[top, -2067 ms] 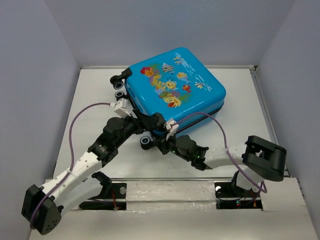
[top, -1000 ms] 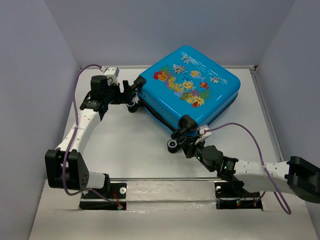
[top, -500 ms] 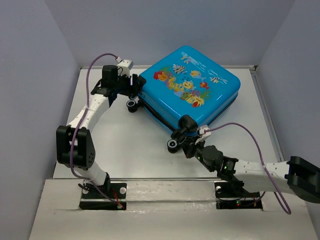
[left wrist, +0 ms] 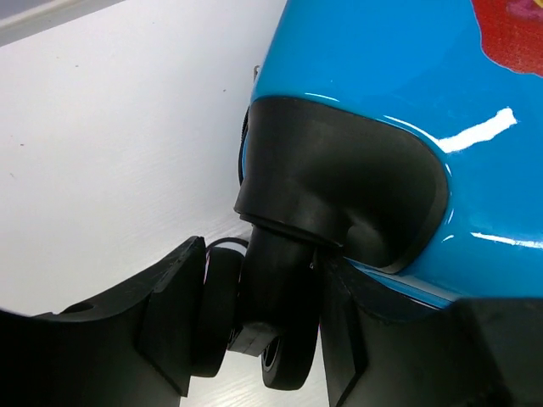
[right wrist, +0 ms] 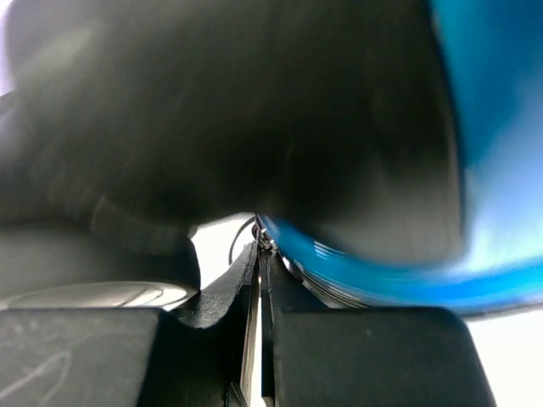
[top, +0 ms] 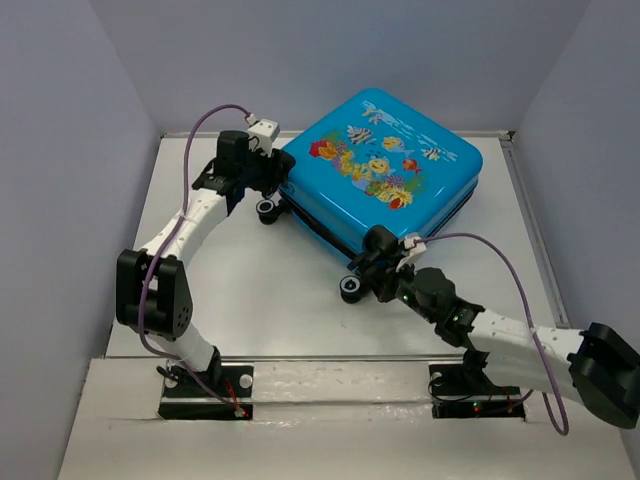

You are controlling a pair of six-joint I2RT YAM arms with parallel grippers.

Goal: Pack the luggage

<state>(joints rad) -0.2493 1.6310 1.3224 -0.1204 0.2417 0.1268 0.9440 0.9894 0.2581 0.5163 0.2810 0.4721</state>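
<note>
We see the luggage lying flat on the table, a little right of centre, left claw straddling a wheel — grip we cannot tell, right claw clenched on a thin zip tab.

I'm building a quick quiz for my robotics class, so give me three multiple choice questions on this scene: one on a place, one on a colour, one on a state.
1. Where is the left gripper?
A at a black wheel of the suitcase
B on top of the fish print
C down by its own base

2. What colour is the suitcase shell?
A red
B bright blue
C green

3. How is the suitcase?
A open, lining showing
B closed, lying flat
C standing upright

Answers:
1. A, the left wrist view shows its fingers on either side of the wheel.
2. B, the shell is blue in every view.
3. B, the top view shows it shut and lying flat.
</note>
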